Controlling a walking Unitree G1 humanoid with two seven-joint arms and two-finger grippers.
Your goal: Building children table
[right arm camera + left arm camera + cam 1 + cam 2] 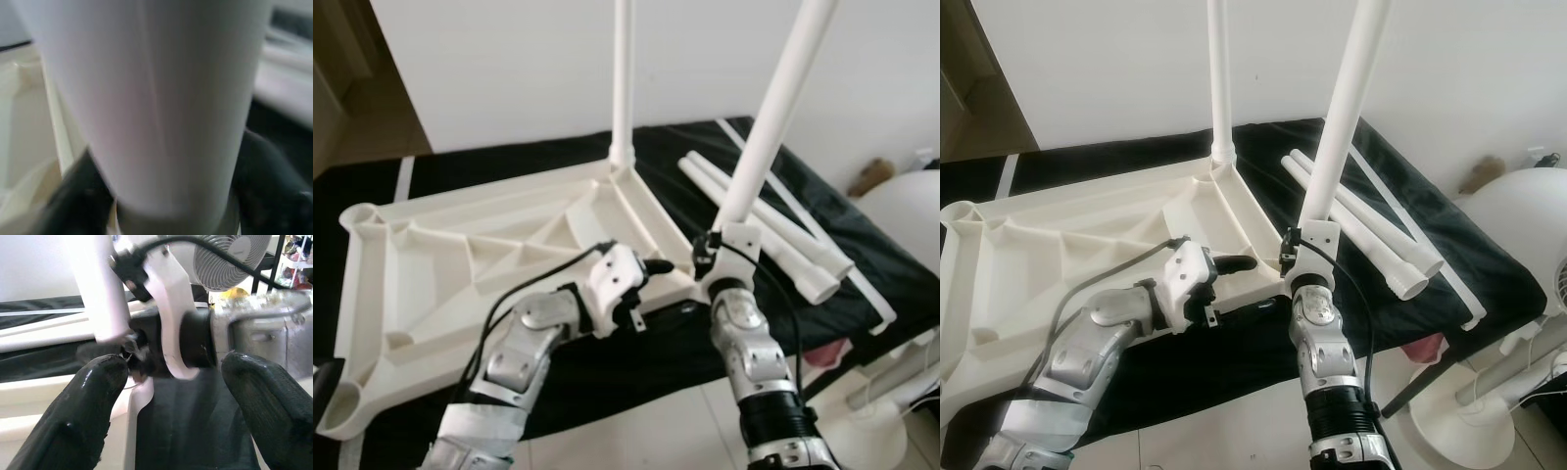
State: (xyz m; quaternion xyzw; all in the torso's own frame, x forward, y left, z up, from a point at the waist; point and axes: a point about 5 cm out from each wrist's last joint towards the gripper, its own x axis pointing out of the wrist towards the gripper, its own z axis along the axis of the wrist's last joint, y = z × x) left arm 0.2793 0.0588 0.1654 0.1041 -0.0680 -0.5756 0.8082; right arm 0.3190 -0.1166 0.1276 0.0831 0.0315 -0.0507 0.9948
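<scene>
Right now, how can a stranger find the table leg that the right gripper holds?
Find the upturned white tabletop on the black mat. At its near right corner, the right gripper clasps a white leg. It leans, unlike the upright fitted leg and two lying legs.

You see a cream tabletop (460, 264), white legs (773, 117), black cloth (509, 162); at 4 o'clock, perhaps red fabric (1420, 348).

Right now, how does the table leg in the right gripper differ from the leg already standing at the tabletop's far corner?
The held leg leans, clamped near its lower end by the right gripper; the far-corner leg stands upright with no gripper on it. The far-corner leg is seated in the upturned tabletop; the held leg is at the near corner, seating unclear. Both are white tubes.
</scene>
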